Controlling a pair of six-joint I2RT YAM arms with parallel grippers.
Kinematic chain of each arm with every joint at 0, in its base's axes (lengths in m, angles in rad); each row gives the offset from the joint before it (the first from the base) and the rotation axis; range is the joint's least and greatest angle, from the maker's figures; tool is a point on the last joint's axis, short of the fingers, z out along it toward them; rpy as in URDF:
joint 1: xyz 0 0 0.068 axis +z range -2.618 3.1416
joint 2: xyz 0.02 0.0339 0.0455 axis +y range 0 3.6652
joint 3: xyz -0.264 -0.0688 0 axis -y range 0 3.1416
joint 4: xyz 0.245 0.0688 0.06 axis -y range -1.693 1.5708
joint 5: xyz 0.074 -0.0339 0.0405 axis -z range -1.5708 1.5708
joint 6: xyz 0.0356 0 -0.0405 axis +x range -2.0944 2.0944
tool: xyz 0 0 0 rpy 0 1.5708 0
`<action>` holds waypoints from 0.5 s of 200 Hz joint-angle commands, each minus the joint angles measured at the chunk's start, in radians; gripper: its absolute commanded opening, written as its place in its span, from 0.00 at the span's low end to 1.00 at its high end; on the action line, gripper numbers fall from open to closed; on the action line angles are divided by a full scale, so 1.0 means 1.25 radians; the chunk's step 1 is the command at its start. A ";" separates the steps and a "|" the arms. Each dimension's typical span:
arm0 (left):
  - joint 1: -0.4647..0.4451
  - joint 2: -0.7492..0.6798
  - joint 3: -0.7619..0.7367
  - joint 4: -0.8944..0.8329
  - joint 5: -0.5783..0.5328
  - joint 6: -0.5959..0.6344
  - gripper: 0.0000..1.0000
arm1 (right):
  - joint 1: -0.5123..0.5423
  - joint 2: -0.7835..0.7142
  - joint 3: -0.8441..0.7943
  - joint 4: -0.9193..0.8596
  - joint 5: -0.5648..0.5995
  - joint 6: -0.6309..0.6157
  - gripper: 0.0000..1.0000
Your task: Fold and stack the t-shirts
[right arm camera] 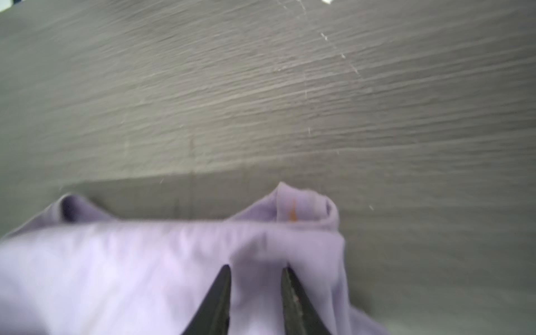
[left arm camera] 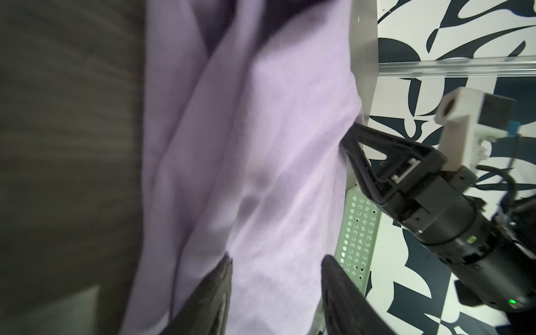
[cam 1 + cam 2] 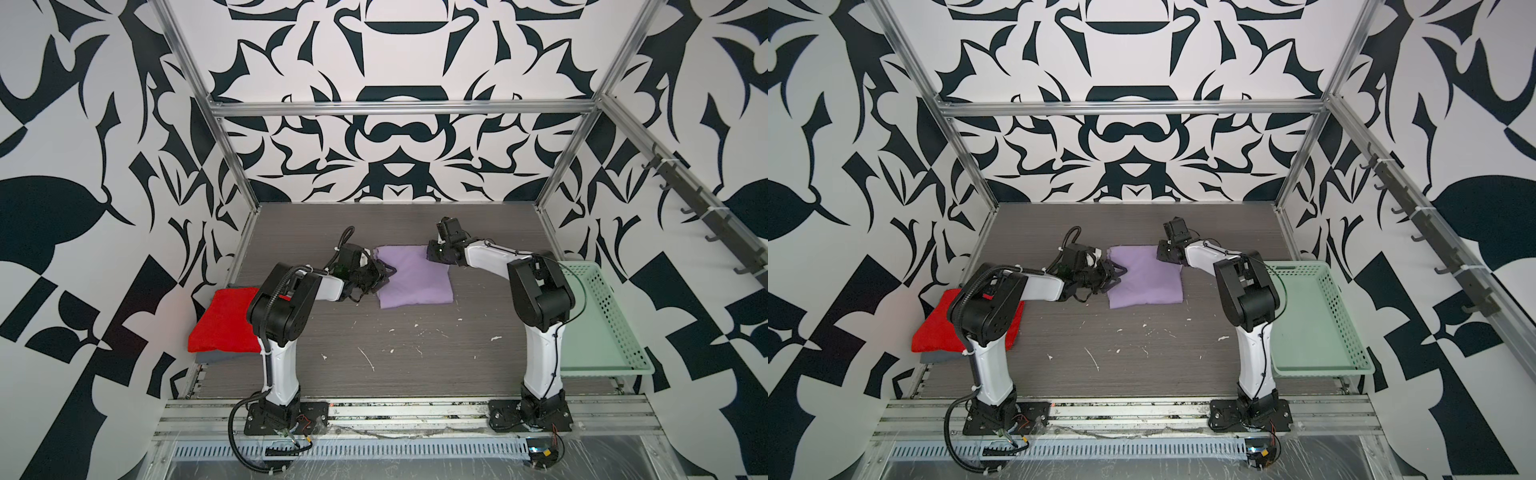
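A folded lavender t-shirt (image 3: 413, 278) (image 3: 1144, 278) lies mid-table. My left gripper (image 3: 384, 276) (image 3: 1116, 276) (image 2: 278, 259) sits at its left edge, jaws open, with flat cloth (image 2: 261, 145) showing between them. My right gripper (image 3: 432, 255) (image 3: 1160, 254) (image 1: 256, 268) is low at the shirt's far right corner. Its jaws stand a little apart, and a bunch of lavender cloth (image 1: 145, 261) fills the gap. One of its fingers (image 2: 361, 162) presses the cloth's edge. A folded red t-shirt (image 3: 226, 320) (image 3: 934, 328) rests on a grey-blue t-shirt (image 3: 224, 356) (image 3: 938, 357) at the left edge.
A mint-green perforated basket (image 3: 602, 320) (image 3: 1316, 320) (image 2: 356, 232) stands along the right side of the table, beside the right arm. The grey wood-grain table (image 3: 415, 345) (image 1: 261, 101) has white scuffs near the front. Metal frame posts stand at the corners.
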 commanded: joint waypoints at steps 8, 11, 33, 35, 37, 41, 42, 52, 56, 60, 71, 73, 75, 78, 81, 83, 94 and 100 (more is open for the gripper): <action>0.001 -0.111 0.019 -0.151 -0.060 0.101 0.56 | 0.016 -0.132 -0.037 -0.057 -0.014 -0.040 0.42; 0.001 -0.122 0.018 -0.169 -0.073 0.113 0.57 | 0.017 -0.139 -0.046 -0.056 -0.013 -0.038 0.43; 0.001 -0.185 -0.001 -0.273 -0.155 0.210 0.64 | 0.037 -0.183 -0.097 -0.063 0.001 -0.018 0.48; 0.001 -0.190 -0.003 -0.284 -0.162 0.218 0.65 | 0.039 -0.186 -0.102 -0.063 0.003 -0.017 0.49; 0.001 -0.195 -0.004 -0.293 -0.170 0.228 0.66 | 0.042 -0.188 -0.105 -0.063 0.006 -0.016 0.50; 0.001 -0.201 -0.006 -0.312 -0.180 0.248 0.68 | 0.047 -0.191 -0.113 -0.065 0.012 -0.012 0.52; 0.001 -0.202 -0.007 -0.318 -0.183 0.253 0.69 | 0.049 -0.191 -0.115 -0.065 0.014 -0.011 0.52; 0.001 -0.217 -0.007 -0.363 -0.200 0.300 0.74 | 0.064 -0.193 -0.129 -0.065 0.036 0.000 0.54; 0.001 -0.220 -0.006 -0.381 -0.207 0.319 0.76 | 0.073 -0.192 -0.133 -0.065 0.045 0.003 0.55; 0.002 -0.222 -0.005 -0.396 -0.211 0.337 0.76 | 0.080 -0.190 -0.136 -0.065 0.052 0.009 0.57; 0.001 -0.227 -0.007 -0.424 -0.222 0.372 0.80 | 0.103 -0.176 -0.133 -0.065 0.067 0.021 0.59; 0.001 -0.227 -0.008 -0.426 -0.222 0.376 0.80 | 0.108 -0.172 -0.132 -0.066 0.068 0.023 0.59; 0.001 -0.226 -0.009 -0.427 -0.223 0.381 0.82 | 0.112 -0.169 -0.130 -0.065 0.068 0.025 0.59; 0.001 -0.226 -0.011 -0.427 -0.223 0.388 0.83 | 0.117 -0.163 -0.127 -0.066 0.068 0.028 0.60; 0.002 -0.226 -0.013 -0.427 -0.221 0.392 0.83 | 0.122 -0.156 -0.122 -0.069 0.070 0.031 0.60; 0.001 -0.225 -0.014 -0.426 -0.222 0.395 0.83 | 0.126 -0.152 -0.118 -0.071 0.072 0.033 0.61; 0.002 -0.218 -0.020 -0.417 -0.218 0.410 0.84 | 0.146 -0.128 -0.099 -0.085 0.098 0.044 0.62; 0.001 -0.212 -0.024 -0.407 -0.215 0.416 0.84 | 0.153 -0.116 -0.087 -0.093 0.114 0.047 0.62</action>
